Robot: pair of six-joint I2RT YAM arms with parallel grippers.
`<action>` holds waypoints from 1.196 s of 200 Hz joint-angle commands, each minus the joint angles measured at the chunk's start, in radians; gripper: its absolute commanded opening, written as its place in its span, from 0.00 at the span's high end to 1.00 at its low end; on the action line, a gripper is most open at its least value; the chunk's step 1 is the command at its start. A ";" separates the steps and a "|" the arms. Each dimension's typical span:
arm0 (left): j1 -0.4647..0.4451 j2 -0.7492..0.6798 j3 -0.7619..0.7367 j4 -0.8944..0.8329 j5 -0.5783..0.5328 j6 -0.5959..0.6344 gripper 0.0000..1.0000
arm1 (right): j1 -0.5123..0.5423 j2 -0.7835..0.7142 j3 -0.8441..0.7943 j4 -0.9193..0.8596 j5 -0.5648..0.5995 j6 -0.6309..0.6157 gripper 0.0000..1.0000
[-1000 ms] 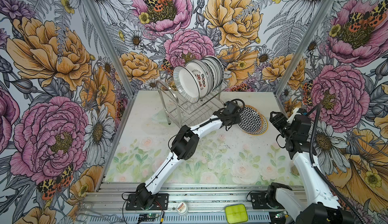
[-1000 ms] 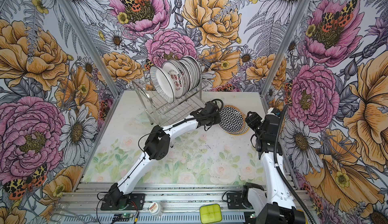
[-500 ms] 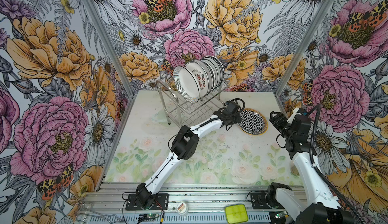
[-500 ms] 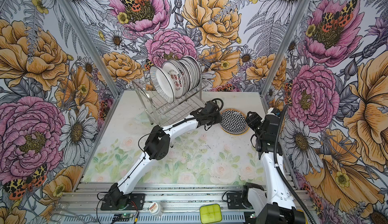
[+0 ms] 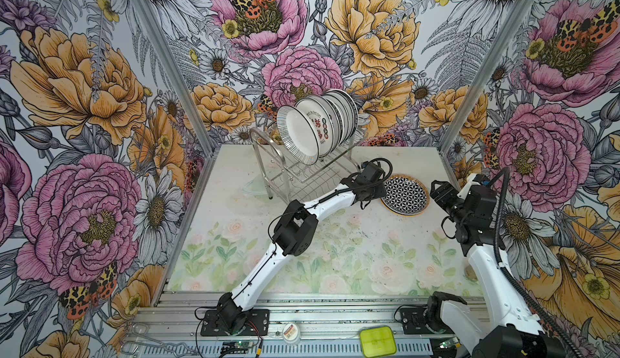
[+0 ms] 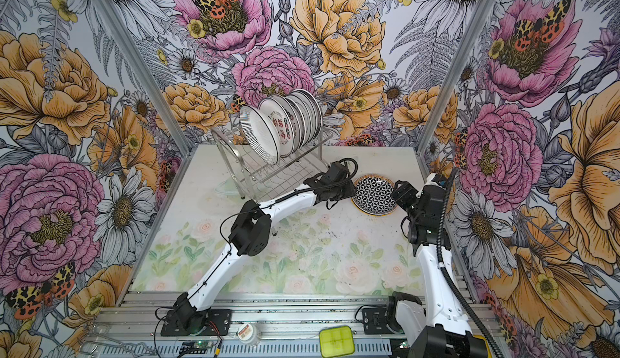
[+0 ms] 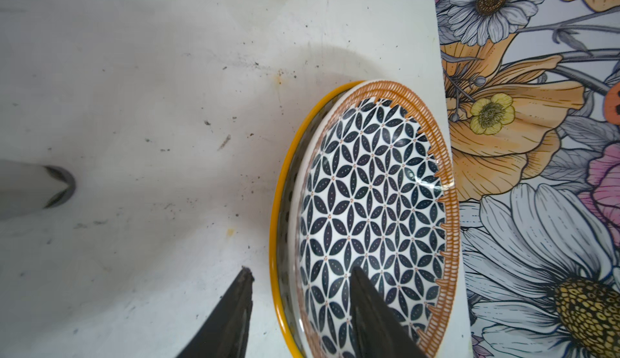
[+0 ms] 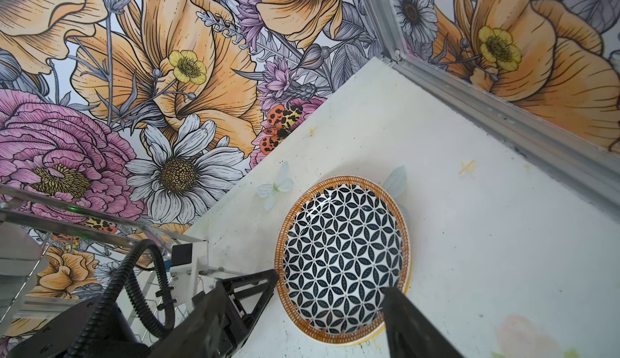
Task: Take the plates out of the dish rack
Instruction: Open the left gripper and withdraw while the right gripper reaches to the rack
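Lattice plate (image 5: 406, 194) lies flat at centre right of the worktop (image 5: 335, 232), left jaws parted astride its rim, right jaws wide and empty; lettering on a racked plate (image 5: 320, 121) too small to read.

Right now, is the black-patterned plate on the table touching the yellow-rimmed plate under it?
Touching. The left wrist view shows the black-patterned plate nested inside the yellow-rimmed plate, whose edge peeks out along one side.
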 commanded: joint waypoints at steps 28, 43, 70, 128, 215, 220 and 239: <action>-0.034 -0.267 -0.220 -0.002 -0.171 0.182 0.45 | -0.006 0.009 0.042 0.010 0.005 -0.165 0.24; -0.060 -0.358 -0.327 0.009 -0.273 0.234 0.42 | -0.006 0.015 0.074 0.010 -0.014 -0.165 0.23; -0.107 -0.518 -0.502 0.019 -0.381 0.290 0.40 | 0.014 0.024 0.145 0.018 -0.083 -0.174 0.21; -0.194 -0.910 -0.855 0.022 -0.517 0.279 0.37 | 0.220 0.050 0.413 -0.064 -0.162 -0.184 0.08; -0.139 -1.459 -1.162 -0.099 -0.648 0.253 0.28 | 0.661 0.242 0.730 -0.128 -0.054 -0.199 0.00; -0.131 -1.481 -1.173 -0.106 -0.650 0.251 0.28 | 0.688 0.259 0.753 -0.142 -0.040 -0.213 0.01; -0.104 -1.551 -1.210 -0.130 -0.649 0.257 0.27 | 0.792 0.329 0.821 -0.178 0.011 -0.269 0.01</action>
